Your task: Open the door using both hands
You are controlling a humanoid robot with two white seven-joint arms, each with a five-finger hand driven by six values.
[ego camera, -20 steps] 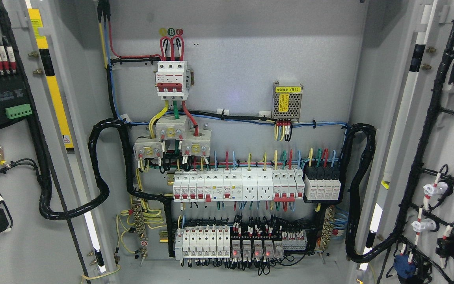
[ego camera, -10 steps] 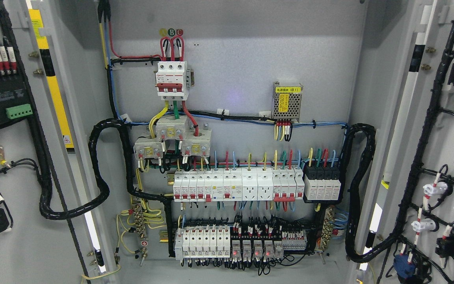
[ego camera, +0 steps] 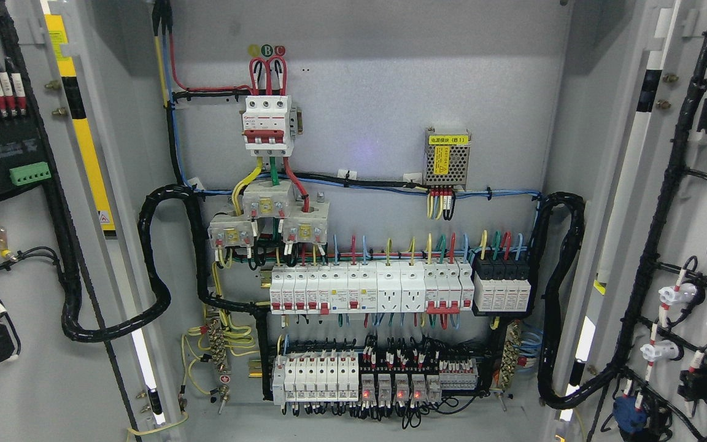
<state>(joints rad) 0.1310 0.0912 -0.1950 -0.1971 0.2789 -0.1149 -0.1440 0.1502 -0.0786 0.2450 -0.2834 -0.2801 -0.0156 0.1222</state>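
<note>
Neither robot hand appeared in the head view, so their state could not be determined. Both cabinet doors stood fully open. The left door (ego camera: 16,245) was swung out at the picture's left, its inner face carrying a black module, a green terminal block (ego camera: 29,174) and a corrugated black cable loom (ego camera: 151,270) that looped into the cabinet. The right door (ego camera: 691,245) was swung out at the picture's right, its inner face wired with black looms to white and black components. Between the doors, the grey back panel (ego camera: 378,92) held a red-and-white main breaker (ego camera: 267,126) at upper left, a small power supply (ego camera: 447,156) with a yellow label to its right, a row of white breakers (ego camera: 369,288) across the middle, and a lower row of breakers and relays (ego camera: 359,377) near the bottom.
</note>
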